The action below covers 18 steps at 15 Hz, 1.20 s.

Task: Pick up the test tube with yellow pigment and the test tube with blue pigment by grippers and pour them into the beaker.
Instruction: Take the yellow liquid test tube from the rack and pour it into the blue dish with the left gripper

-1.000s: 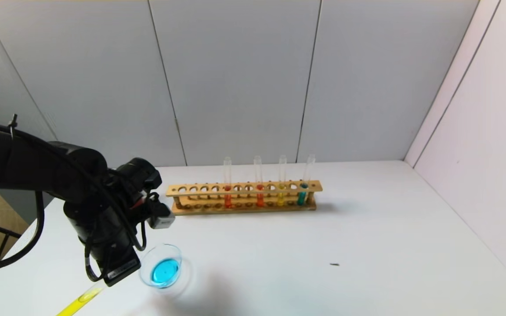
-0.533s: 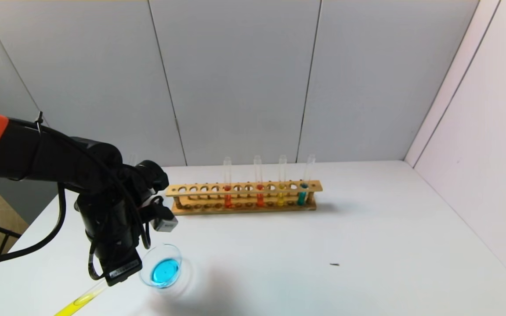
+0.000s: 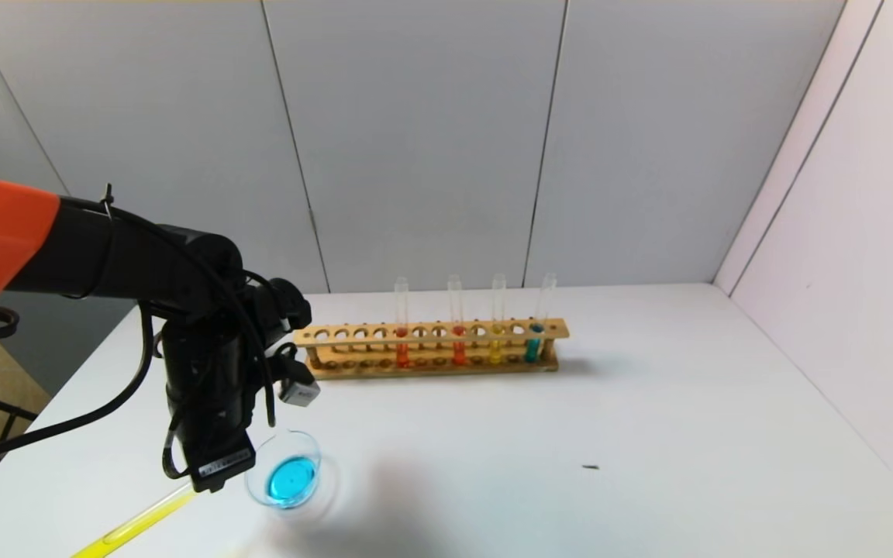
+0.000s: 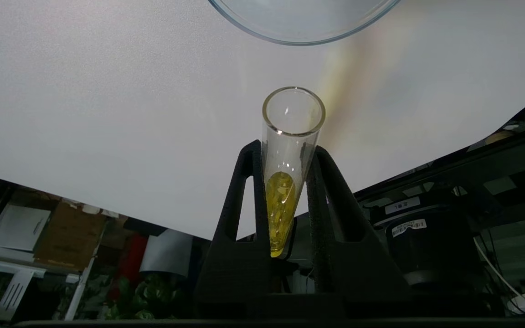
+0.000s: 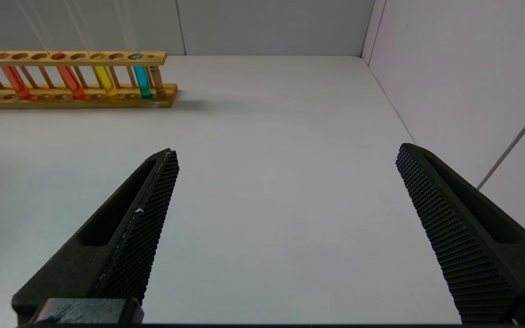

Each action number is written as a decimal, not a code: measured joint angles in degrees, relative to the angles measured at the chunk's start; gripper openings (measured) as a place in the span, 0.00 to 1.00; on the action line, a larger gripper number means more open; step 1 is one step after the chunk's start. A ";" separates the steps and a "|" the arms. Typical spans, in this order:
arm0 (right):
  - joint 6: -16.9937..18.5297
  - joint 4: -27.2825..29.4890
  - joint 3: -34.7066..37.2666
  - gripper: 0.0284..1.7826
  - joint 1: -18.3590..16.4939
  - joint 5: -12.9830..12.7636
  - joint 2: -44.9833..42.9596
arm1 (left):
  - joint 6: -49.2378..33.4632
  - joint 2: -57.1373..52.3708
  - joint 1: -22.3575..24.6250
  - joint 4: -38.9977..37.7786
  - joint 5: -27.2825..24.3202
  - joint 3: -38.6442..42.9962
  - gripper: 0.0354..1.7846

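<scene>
Left tool (image 4: 285, 150) pinched tight, arm reaching forward; right tool (image 5: 285, 155) spread wide.

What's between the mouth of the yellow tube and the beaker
Only bare white table lies between the yellow tube, held by the left gripper, and the beaker: left wrist view.

Left gripper (image 4: 285, 150), clamped on yellow tube (image 4: 285, 182), crowds the beaker (image 3: 285, 470) from its left. Wooden rack (image 3: 431, 347) blocks the table's (image 3: 648, 418) far side. Bare table right of beaker; right gripper (image 5: 285, 191) hangs spread wide over it.
</scene>
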 joint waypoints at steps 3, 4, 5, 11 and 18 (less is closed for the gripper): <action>0.00 0.00 0.00 0.98 0.00 -0.01 0.00 | 0.16 1.13 -0.11 1.51 0.68 -0.88 0.15; 0.00 0.00 0.00 0.98 0.00 0.00 0.00 | 0.13 1.57 -0.15 2.95 0.77 -1.68 0.15; 0.00 0.00 0.00 0.98 0.00 0.00 0.00 | 0.02 2.10 -0.22 4.74 0.82 -2.78 0.15; 0.02 0.00 0.00 0.98 0.00 0.00 0.00 | -0.28 5.88 -1.22 7.53 2.41 -7.52 0.15; 0.02 0.00 0.00 0.98 0.00 0.00 0.00 | -0.17 8.77 -2.18 12.30 4.10 -11.36 0.15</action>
